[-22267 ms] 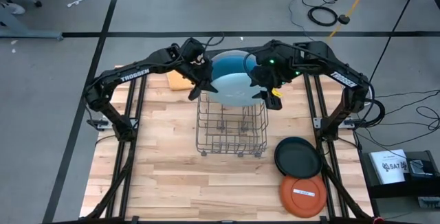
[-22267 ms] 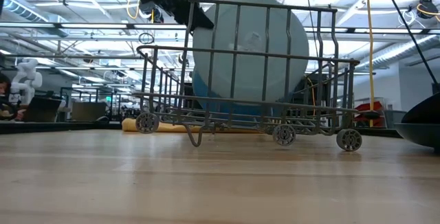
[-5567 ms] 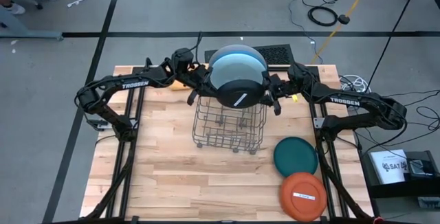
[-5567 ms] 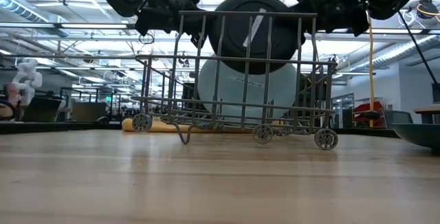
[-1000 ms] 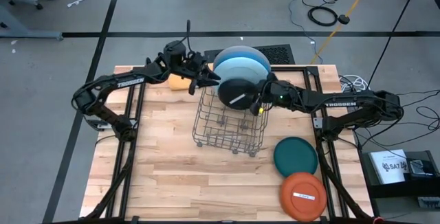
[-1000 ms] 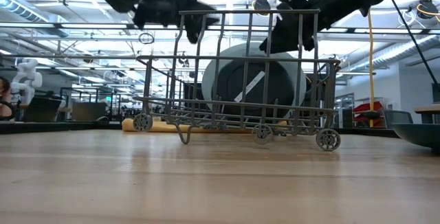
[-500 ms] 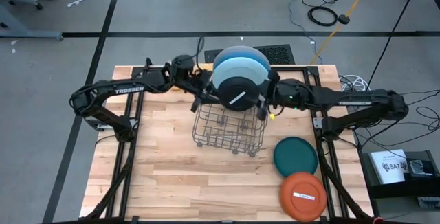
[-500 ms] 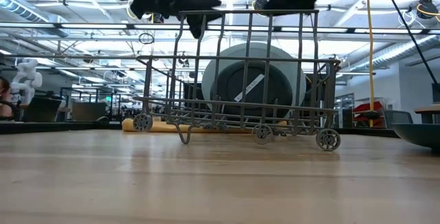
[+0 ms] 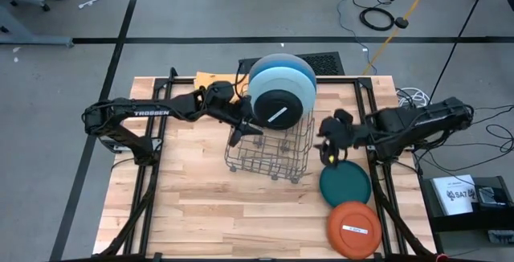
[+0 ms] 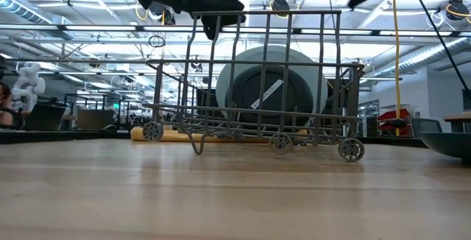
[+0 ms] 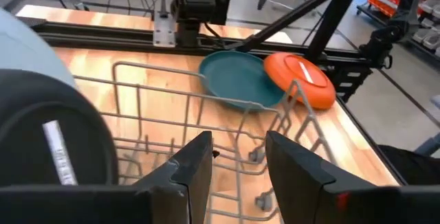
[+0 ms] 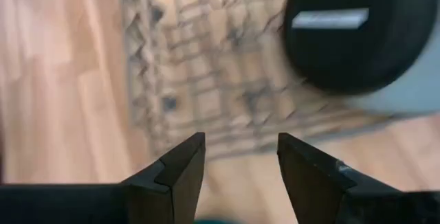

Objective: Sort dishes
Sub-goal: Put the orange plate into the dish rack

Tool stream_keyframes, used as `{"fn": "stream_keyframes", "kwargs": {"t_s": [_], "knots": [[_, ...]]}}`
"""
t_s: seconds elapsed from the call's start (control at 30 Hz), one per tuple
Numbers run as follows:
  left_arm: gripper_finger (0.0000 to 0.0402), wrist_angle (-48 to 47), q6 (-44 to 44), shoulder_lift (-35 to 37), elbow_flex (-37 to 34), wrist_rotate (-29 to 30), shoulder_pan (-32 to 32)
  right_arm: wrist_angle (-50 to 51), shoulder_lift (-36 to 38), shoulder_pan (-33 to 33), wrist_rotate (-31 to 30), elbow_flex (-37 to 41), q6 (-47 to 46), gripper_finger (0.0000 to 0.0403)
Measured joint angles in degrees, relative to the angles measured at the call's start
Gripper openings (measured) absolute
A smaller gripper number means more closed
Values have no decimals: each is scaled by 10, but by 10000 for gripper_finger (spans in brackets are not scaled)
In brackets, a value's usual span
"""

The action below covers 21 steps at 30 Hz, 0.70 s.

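Seen from above, the wooden worktop [image 9: 193, 206] holds a wire rack [image 9: 269, 151] at its middle. The left gripper [image 9: 250, 127] hovers over the rack's left edge, fingers apart and empty. Four plates already stand upright in the rack's far end: a grey plate [image 9: 301, 67] rearmost, a blue plate [image 9: 269, 79] before it, then a light blue one, then a smaller black plate [image 9: 279, 108] bearing a white sticker. Right of the rack, the right gripper [image 9: 329, 151] is also apart and empty, above a dark teal plate [image 9: 346, 185] lying flat. Beside it, partly overlapping, lies an orange plate [image 9: 352, 230] with a sticker. Judging by this, about four plates are sorted and two remain.
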<state>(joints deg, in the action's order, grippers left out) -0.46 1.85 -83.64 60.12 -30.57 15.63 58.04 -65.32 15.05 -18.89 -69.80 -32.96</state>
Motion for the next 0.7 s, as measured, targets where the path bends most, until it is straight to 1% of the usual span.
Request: {"fn": "stream_keyframes", "kwargs": {"t_s": [0.13,0.3,0.37,0.53,0.63,0.7], "knots": [[137,4,-18,0,0,23,-31,28,-22,60,26,0,-58,178],[137,37,-60,1,0,104,-94,39,-63,133,31,8,-119,178],[137,55,-79,3,0,132,-124,36,-82,167,42,15,-143,178],[137,72,-120,3,1,217,-227,33,-143,243,42,23,-189,178],[137,71,-119,3,1,290,-294,24,-177,268,41,23,-216,178],[137,71,-119,3,1,334,-328,15,-196,278,41,23,-241,178]]}}
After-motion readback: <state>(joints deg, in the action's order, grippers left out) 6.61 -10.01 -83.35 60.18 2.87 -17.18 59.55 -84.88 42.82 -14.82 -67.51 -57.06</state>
